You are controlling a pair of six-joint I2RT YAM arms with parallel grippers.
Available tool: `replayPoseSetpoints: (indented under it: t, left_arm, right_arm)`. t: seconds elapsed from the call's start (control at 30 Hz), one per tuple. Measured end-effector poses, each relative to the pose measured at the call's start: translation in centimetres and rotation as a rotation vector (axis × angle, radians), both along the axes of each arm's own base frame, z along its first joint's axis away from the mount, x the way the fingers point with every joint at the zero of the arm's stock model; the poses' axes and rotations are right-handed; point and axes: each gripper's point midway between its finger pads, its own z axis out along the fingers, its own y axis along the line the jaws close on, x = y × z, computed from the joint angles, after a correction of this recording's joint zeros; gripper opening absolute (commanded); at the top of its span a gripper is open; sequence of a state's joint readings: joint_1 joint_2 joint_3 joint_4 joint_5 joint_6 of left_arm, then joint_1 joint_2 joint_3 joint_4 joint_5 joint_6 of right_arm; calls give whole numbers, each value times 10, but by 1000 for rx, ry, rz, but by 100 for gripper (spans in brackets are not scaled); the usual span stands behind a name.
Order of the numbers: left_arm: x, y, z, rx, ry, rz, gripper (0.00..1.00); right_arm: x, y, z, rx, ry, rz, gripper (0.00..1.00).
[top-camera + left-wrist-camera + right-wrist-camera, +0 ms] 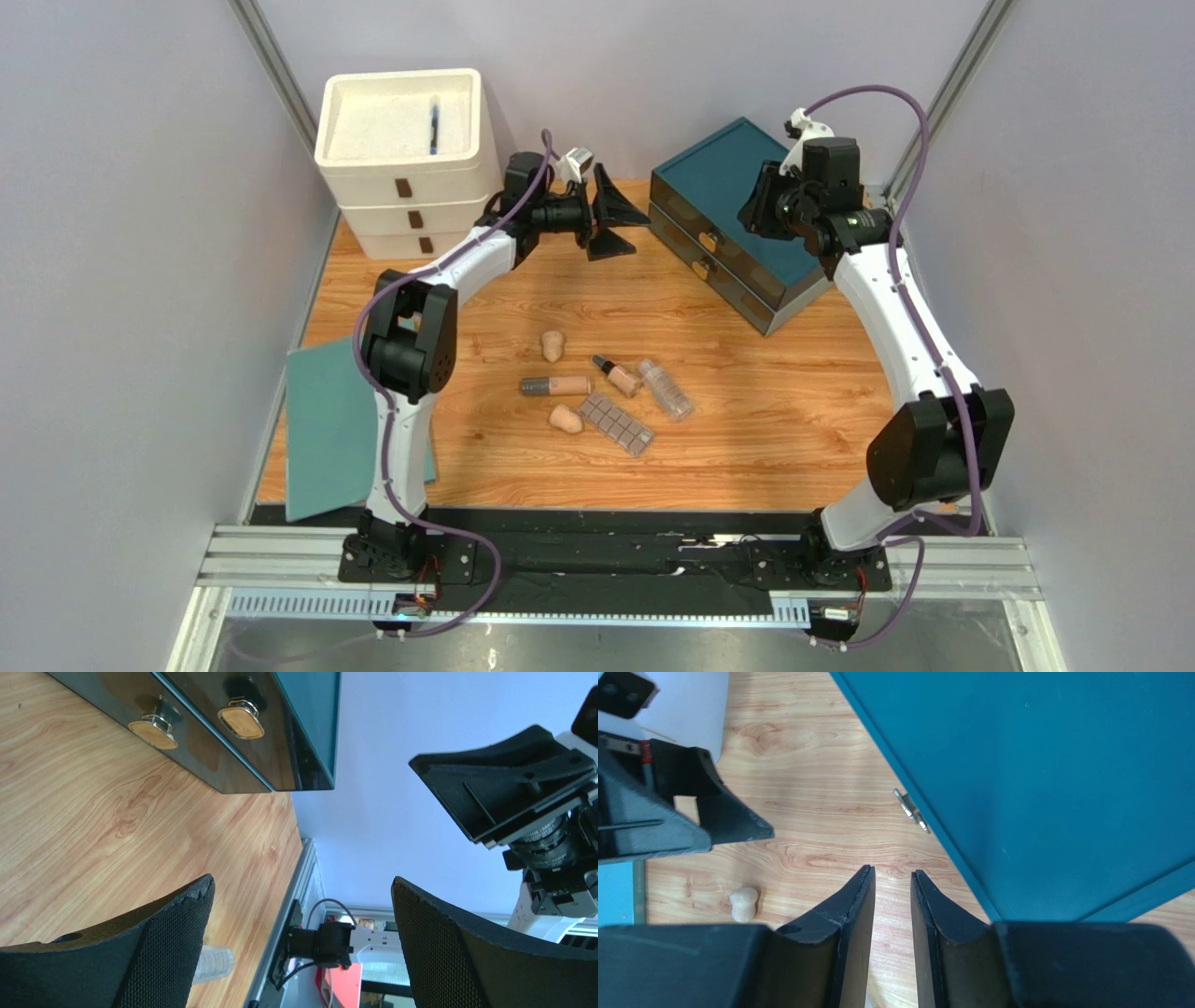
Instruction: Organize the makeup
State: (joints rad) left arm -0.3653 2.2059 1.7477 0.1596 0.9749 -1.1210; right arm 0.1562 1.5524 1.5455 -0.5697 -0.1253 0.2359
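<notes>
Makeup (596, 392), loose at mid-table (786, 406).

- **Items:** The tube (557, 385) lies with its long axis left to right, grey cap to the left. One sponge (553, 343) sits just beyond it and a second sponge (565, 419) just nearer.
- **Diagonal group:** To the right, the dropper bottle (615, 374), clear bottle (666, 389) and palette (616, 423) each lie diagonally, far-left to near-right. The dropper's black cap is at its far-left end.
- **Left arm:** It reaches forward, then bends right. The left gripper (624, 213) is held level beyond the makeup, its jaws wide apart and empty, facing the teal drawer box (730, 182).
- **Right arm:** It arches up along the right side. The right gripper (892, 875) points down at bare wood beside the box, its jaws close together with a narrow slit and nothing between them.
- **Relation to jaws:** All items lie well apart from both grippers, on the near side.
- **Surroundings:** A white drawer unit (400, 119) stands at far left, and a teal sheet (330, 427) lies at the left edge.
</notes>
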Motion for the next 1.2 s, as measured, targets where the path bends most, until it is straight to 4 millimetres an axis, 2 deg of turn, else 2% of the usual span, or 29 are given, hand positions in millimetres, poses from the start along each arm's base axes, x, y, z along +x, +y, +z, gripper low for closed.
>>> replayPoseSetpoints:
  t: [0.13, 0.23, 0.37, 0.5, 0.6, 0.63, 0.67, 0.7, 0.77, 0.8, 0.83, 0.9, 0.97, 1.0, 1.03, 1.1, 1.2]
  left_arm:
    - [5, -1, 2, 31, -3, -2, 99]
    - [7, 2, -5, 87, 10, 6, 100]
    - [13, 17, -21, 280, -1, 73, 100]
    - [31, 62, -30, 648, -56, 270, 99]
    - [26, 122, -33, 978, -129, 431, 99]
    - [19, 135, -33, 1034, -123, 458, 65]
    - [8, 152, -36, 1086, -94, 481, 49]
    - [-3, 160, -40, 1094, -63, 482, 42]
    - [-20, 172, -57, 1030, 32, 448, 47]
    - [-23, 179, -67, 1001, 75, 444, 50]
    - [-25, 186, -81, 964, 120, 440, 57]
    - [-28, 200, -104, 937, 195, 439, 63]
    - [-25, 194, -110, 905, 216, 417, 69]
    - [-20, 181, -106, 877, 196, 395, 75]
    - [-16, 168, -101, 851, 177, 373, 77]
    - [0, 127, -76, 757, 91, 330, 82]
    - [17, 65, -32, 573, -25, 276, 82]
  right_arm:
    - [16, -7, -9, -12, 17, -29, 30]
    - [24, -15, -15, -19, 30, -56, 30]
    - [27, -25, -17, -27, 40, -87, 30]
    - [29, -31, -16, -33, 37, -111, 30]
    - [29, -35, -16, -32, 40, -126, 29]
    - [30, -36, -16, -31, 40, -129, 29]
    - [31, -36, -17, -28, 42, -134, 29]
    - [33, -37, -16, -25, 41, -138, 29]
    - [37, -38, -19, -22, 47, -146, 29]
    - [38, -39, -19, -22, 48, -149, 29]
    - [40, -41, -21, -22, 52, -154, 28]
    - [43, -46, -24, -17, 60, -173, 27]
    - [47, -54, -26, -5, 66, -197, 26]
    - [49, -59, -27, 0, 70, -212, 26]
    - [50, -63, -28, 4, 74, -223, 25]
    - [53, -76, -34, 16, 90, -257, 23]
    - [56, -93, -45, 30, 119, -293, 20]
